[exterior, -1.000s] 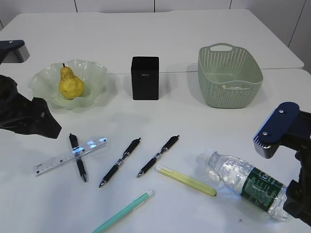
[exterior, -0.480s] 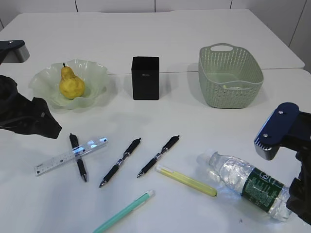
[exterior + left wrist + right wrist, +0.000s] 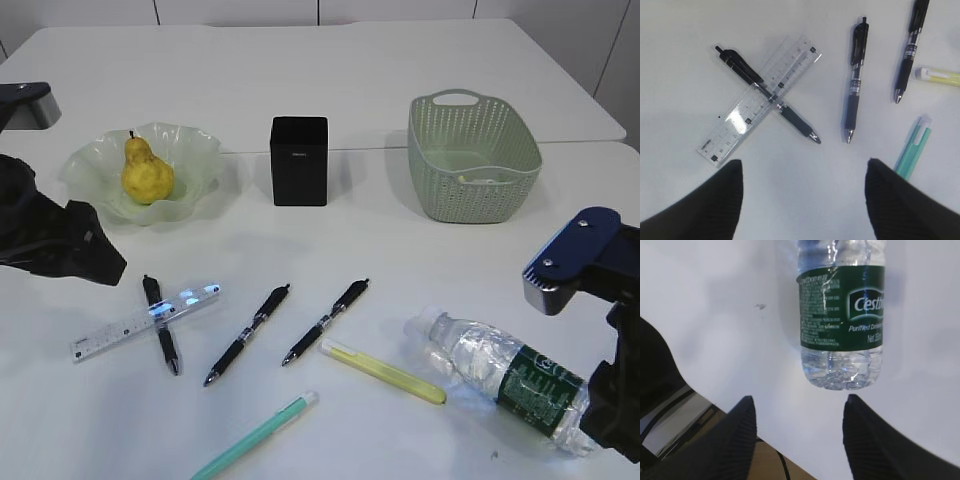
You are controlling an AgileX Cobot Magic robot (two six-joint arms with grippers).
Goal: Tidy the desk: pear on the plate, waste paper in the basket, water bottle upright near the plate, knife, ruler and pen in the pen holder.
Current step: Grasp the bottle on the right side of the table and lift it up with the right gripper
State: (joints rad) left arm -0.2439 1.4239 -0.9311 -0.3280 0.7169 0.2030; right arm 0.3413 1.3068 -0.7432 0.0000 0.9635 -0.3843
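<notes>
A clear water bottle [image 3: 500, 375] with a green label lies on its side at the front right. Its base [image 3: 842, 375] shows just beyond my right gripper [image 3: 797, 405], which is open and empty at the table's front edge. My left gripper [image 3: 802, 172] is open and empty above bare table, close to a clear ruler [image 3: 760, 100] that crosses a black pen [image 3: 765, 95]. Two more black pens [image 3: 247, 333] [image 3: 325, 321], a slim yellow tool [image 3: 385, 372] and a teal pen [image 3: 255, 435] lie on the table. The pear [image 3: 146, 175] sits on the glass plate [image 3: 195, 150]. The black pen holder [image 3: 299, 160] stands at the middle back.
A green mesh basket [image 3: 472, 155] stands at the back right with something pale inside it. The table's front edge [image 3: 740, 440] runs right under my right gripper. A seam between two tables [image 3: 360, 150] runs behind the holder.
My right arm has barely moved. Nothing else has moved.
</notes>
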